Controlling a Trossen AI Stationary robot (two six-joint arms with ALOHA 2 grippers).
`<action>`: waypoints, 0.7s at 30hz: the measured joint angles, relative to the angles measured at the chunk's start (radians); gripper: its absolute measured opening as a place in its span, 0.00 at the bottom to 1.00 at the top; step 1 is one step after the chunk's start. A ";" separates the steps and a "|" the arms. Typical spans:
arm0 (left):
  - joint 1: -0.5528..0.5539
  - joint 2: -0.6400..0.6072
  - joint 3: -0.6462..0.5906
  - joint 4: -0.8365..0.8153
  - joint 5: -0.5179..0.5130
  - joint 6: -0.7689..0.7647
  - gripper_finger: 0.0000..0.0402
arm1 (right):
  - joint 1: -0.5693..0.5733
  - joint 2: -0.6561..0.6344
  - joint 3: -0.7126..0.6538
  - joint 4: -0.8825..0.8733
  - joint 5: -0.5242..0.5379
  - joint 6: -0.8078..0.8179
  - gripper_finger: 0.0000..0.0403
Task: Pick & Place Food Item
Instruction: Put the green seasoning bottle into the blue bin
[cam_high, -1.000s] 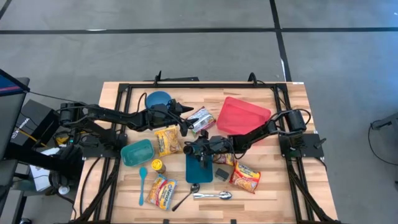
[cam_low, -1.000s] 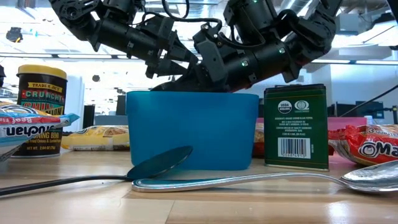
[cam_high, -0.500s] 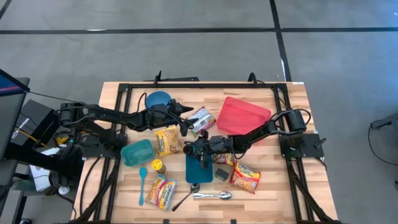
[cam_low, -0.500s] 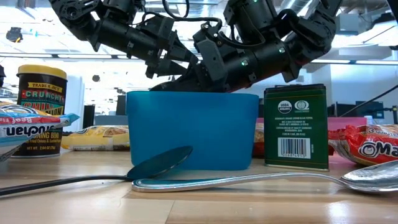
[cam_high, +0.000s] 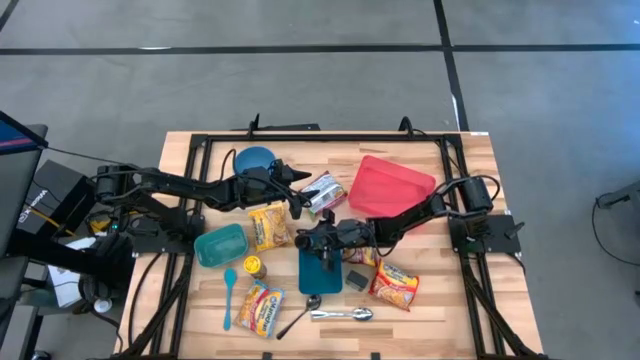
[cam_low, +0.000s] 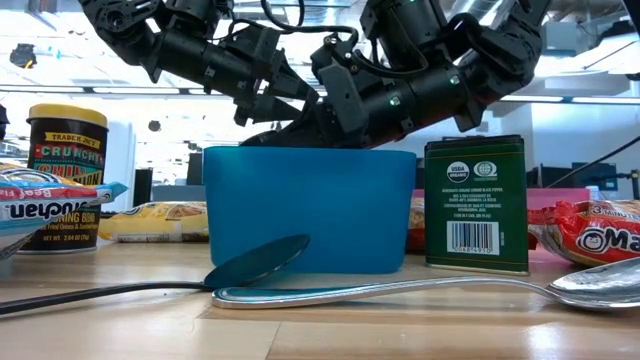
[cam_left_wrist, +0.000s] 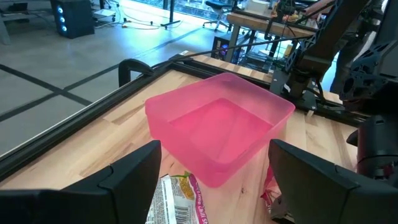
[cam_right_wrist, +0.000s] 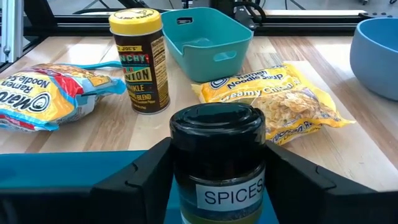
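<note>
The right gripper (cam_right_wrist: 214, 186) sits at the middle of the table over a blue rectangular container (cam_high: 320, 270), its fingers (cam_right_wrist: 140, 180) pressed against either side of a dark-lidded jar labelled SPICES (cam_right_wrist: 217, 165), clamped on it. The left gripper (cam_high: 296, 185) hovers farther back, its fingers (cam_left_wrist: 134, 171) spread wide and empty, facing a pink container (cam_left_wrist: 217, 127) with a foil food packet (cam_high: 322, 192) just below it.

The surface is a light wooden tabletop (cam_high: 440, 300) edged by a black metal frame, standing on a grey floor crossed by dark lines. Seen level with the table, the room behind is bright, with desks and equipment.

Three yellow ramen packets lie on the wood: one (cam_high: 270, 225) beside the teal bin (cam_high: 220, 245), one (cam_high: 260, 306) at the near edge, one (cam_high: 394, 283) to the right. There are three rectangular containers (blue, teal, pink) and one round blue bowl (cam_high: 254, 160). A yellow-lidded jar (cam_high: 254, 267) stands near the teal bin, a dark green tin (cam_low: 476, 203) just beside the blue container. Three spoons lie near the front: a light blue one (cam_high: 228, 298), a dark one (cam_high: 300, 314) and a metal one (cam_high: 345, 314).
</note>
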 joint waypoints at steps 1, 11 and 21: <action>0.000 0.000 0.000 0.000 0.000 0.000 0.73 | 0.002 0.000 0.000 0.000 0.000 0.000 0.53; 0.000 0.000 0.000 -0.002 0.000 0.000 0.73 | 0.007 0.000 0.000 0.000 0.000 -0.007 0.51; 0.000 0.000 0.000 -0.004 0.000 0.000 0.73 | 0.007 -0.007 -0.001 -0.010 0.001 -0.019 0.51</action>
